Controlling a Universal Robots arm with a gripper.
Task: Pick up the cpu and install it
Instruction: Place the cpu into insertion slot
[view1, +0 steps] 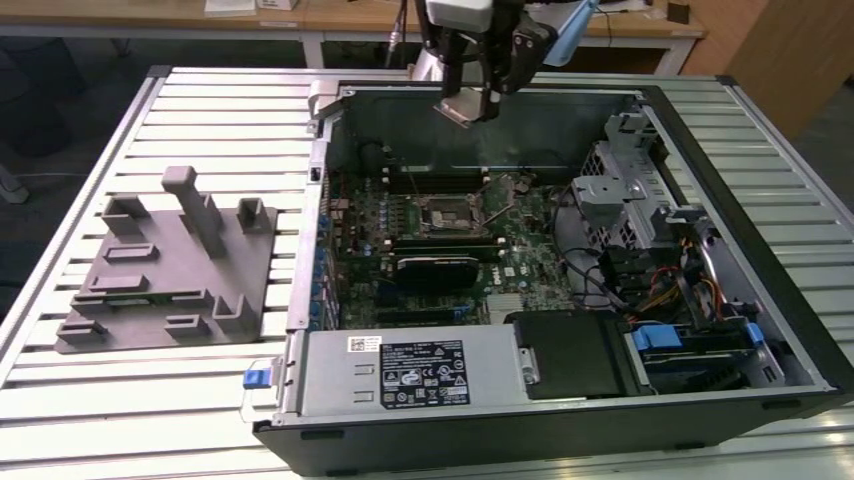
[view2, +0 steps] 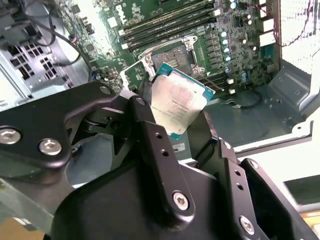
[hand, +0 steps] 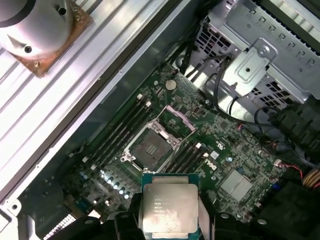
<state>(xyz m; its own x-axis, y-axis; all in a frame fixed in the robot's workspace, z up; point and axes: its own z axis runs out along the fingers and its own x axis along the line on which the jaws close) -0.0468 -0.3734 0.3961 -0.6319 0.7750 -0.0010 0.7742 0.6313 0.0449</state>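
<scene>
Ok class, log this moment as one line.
gripper: shut on cpu | location: over open computer case | socket: open, cpu not yet seated

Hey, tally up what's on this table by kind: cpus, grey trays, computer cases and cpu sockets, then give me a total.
cpu: 1
tray: 1
case: 1
socket: 1
Total: 4

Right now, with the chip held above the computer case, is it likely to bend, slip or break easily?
The chip is probably stiff: it looks like a flat metal-topped plate, held straight by the end effector. Its shiny top could be slippery. It is small and thin, so likely light, yet perhaps fragile if dropped.
</scene>
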